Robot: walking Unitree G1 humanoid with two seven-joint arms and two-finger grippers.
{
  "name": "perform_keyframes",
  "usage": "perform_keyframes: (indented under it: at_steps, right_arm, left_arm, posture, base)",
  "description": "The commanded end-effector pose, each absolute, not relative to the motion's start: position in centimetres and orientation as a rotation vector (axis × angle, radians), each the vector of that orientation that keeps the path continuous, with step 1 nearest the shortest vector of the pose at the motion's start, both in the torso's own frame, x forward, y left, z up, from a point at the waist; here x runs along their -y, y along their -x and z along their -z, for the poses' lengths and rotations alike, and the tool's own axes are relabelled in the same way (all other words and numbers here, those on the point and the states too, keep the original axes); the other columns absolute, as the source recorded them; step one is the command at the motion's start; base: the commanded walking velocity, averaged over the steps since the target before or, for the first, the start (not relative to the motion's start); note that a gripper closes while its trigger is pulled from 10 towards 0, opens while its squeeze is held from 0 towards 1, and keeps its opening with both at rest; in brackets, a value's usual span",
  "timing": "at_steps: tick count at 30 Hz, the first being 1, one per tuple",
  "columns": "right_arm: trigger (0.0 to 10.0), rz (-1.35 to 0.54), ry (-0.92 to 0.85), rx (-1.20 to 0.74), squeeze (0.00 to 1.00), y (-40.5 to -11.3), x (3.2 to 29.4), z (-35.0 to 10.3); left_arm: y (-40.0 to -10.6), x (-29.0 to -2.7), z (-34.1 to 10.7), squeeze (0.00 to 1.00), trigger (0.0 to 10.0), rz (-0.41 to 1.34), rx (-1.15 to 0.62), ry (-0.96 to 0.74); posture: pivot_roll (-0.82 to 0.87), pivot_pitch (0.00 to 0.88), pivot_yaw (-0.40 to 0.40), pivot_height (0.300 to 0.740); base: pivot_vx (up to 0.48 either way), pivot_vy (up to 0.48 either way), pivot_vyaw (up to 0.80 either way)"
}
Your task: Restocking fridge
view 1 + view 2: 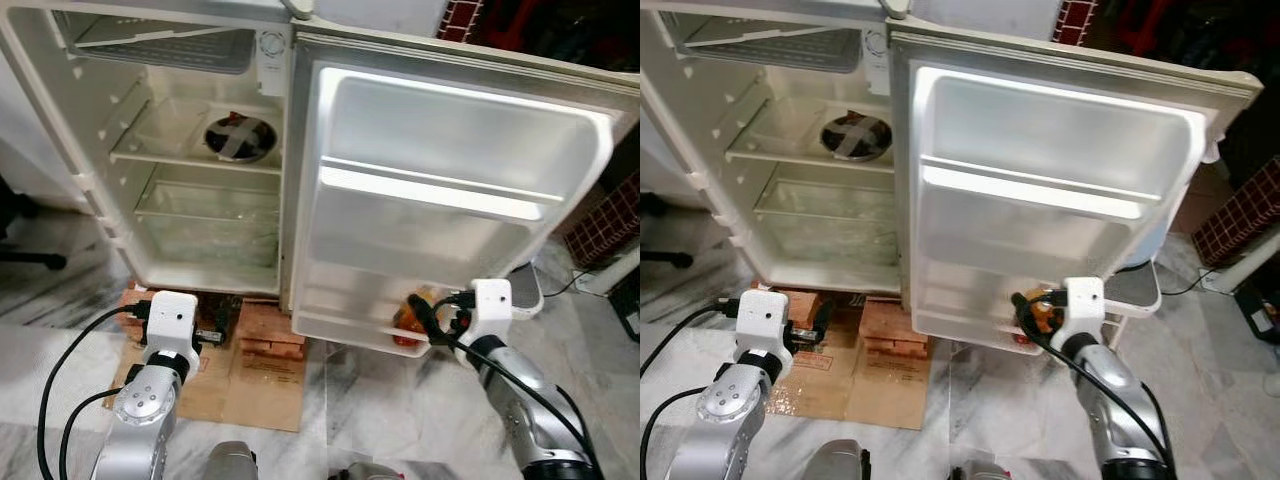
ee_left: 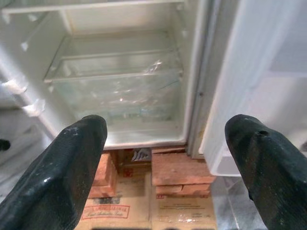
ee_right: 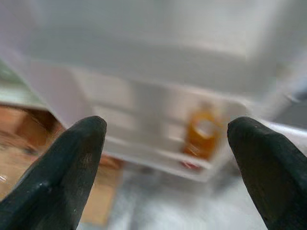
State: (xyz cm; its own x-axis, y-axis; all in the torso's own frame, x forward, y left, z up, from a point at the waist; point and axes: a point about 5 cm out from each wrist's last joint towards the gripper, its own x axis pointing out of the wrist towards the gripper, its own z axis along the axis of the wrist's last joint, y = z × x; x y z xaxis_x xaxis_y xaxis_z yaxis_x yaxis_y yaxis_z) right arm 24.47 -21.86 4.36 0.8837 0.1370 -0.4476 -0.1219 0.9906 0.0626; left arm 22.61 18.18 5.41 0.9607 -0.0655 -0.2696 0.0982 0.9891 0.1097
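Observation:
The fridge (image 1: 180,150) stands open, its door (image 1: 450,200) swung out to the right. An orange bottle with a red base (image 1: 404,326) sits in the door's bottom shelf (image 1: 330,325); it looks blurred in the right wrist view (image 3: 201,136). My right gripper (image 1: 428,320) is open, just in front of that bottle and to its right. My left gripper (image 1: 218,322) is open, low before the fridge's base, and faces the clear crisper drawer (image 2: 120,81). A dark round dish (image 1: 240,138) rests on the middle shelf.
The fridge stands on red bricks (image 1: 270,338), with flattened cardboard (image 1: 255,390) on the marble floor in front. A white-framed chair (image 1: 527,290) is behind the door at right. Black cables (image 1: 70,350) trail beside my left arm.

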Motion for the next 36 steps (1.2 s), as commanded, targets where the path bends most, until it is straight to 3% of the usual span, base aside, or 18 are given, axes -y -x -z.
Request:
perform_keyframes:
  at_steps: [1,5,14,26,36]
  right_arm:
    - [10.0,-0.098,0.018,-0.529,0.00,-24.1,22.9,-3.9]
    - [10.0,-0.005,0.051,-0.519,0.00,-25.9,23.9,-4.4]
    - [10.0,0.039,-0.026,-0.332,0.00,-29.9,22.9,-7.7]
    - [10.0,0.033,-0.018,-0.263,0.00,-31.9,22.7,-9.6]
    - [10.0,-0.028,-0.065,-0.168,0.00,-33.2,20.8,-10.7]
  left_arm:
    - [-22.7,-17.8,-5.2,0.00,10.0,0.096,-0.271,-0.114]
    - [-22.7,-17.3,-5.1,0.00,10.0,0.113,-0.271,-0.104]
    - [-23.0,-17.6,-5.4,0.00,10.0,0.094,-0.259,-0.104]
    - [-22.8,-17.4,-5.3,0.00,10.0,0.084,-0.267,-0.100]
    - [-22.9,-17.9,-5.0,0.00,10.0,0.021,-0.293,-0.100]
  posture:
    - [0.10,0.038,-0.066,0.740]
    - [0.10,0.043,-0.063,0.740]
    - [0.11,0.053,-0.066,0.740]
    - [0.11,0.064,-0.075,0.740]
    - [0.11,0.070,-0.073,0.740]
  base:
    - [0.000,-0.274,0.00]
    - [0.000,-0.418,0.00]
    - [0.000,-0.460,0.00]
    - [0.000,-0.437,0.00]
    - [0.000,-0.031,0.79]
